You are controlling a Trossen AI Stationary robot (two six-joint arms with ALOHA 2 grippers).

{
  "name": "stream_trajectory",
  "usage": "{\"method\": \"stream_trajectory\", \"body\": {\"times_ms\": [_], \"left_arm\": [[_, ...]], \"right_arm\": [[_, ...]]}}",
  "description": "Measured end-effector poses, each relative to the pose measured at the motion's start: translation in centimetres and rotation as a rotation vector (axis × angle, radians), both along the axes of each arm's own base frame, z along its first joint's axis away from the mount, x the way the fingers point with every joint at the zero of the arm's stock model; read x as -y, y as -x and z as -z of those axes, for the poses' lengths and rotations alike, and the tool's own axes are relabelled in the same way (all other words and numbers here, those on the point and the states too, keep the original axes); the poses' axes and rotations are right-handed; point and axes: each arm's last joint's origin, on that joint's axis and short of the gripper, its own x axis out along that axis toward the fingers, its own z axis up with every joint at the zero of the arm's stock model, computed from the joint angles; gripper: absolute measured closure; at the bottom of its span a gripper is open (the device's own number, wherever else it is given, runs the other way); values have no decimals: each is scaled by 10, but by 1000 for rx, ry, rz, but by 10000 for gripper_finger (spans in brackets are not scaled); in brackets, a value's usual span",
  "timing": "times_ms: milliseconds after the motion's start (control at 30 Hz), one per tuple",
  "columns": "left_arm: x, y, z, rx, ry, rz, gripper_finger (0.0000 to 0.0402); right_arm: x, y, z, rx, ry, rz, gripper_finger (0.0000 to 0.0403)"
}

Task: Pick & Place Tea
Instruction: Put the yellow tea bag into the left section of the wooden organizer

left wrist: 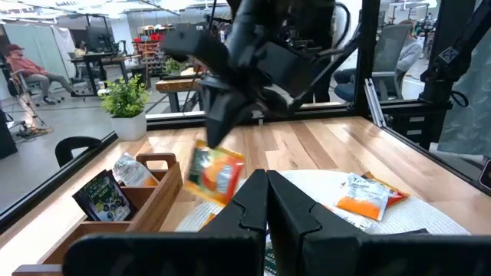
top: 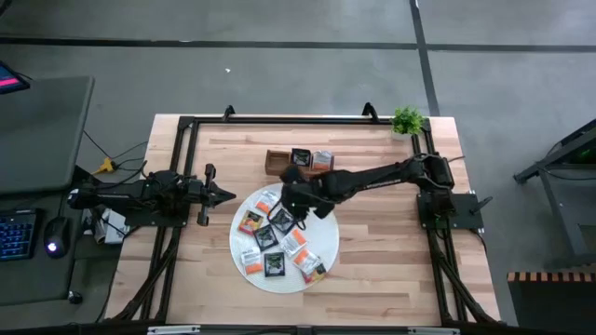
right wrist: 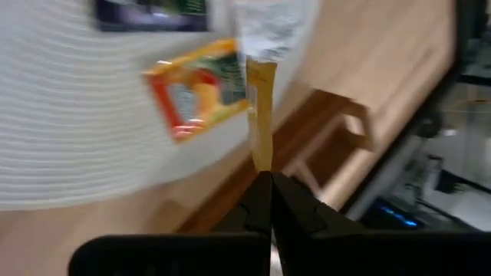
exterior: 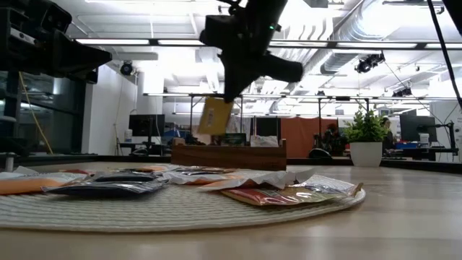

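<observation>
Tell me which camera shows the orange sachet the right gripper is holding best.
The left wrist view: the orange sachet faces the camera, hanging from the right gripper above the table. The low view shows it small against the room. The right wrist view sees it edge-on. From the high view, the arm hides it.

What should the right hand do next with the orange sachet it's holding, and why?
Probably carry it on over the wooden tray and lower it: the right hand is shut on an orange sachet, lifted clear of the mat, with the tray just behind.

Roughly ten sachets (top: pixel 276 263), one mat (top: pixel 327 244), one tray (top: pixel 276 160).
</observation>
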Motion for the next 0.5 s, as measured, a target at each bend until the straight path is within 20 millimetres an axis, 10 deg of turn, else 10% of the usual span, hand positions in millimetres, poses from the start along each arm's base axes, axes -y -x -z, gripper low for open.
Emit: {"method": "stream_trajectory", "body": {"times_ms": [500], "left_arm": [[0,0,0,0,0,0,402]], "right_arm": [[63,-27,-6,133,182,-65,403]]}}
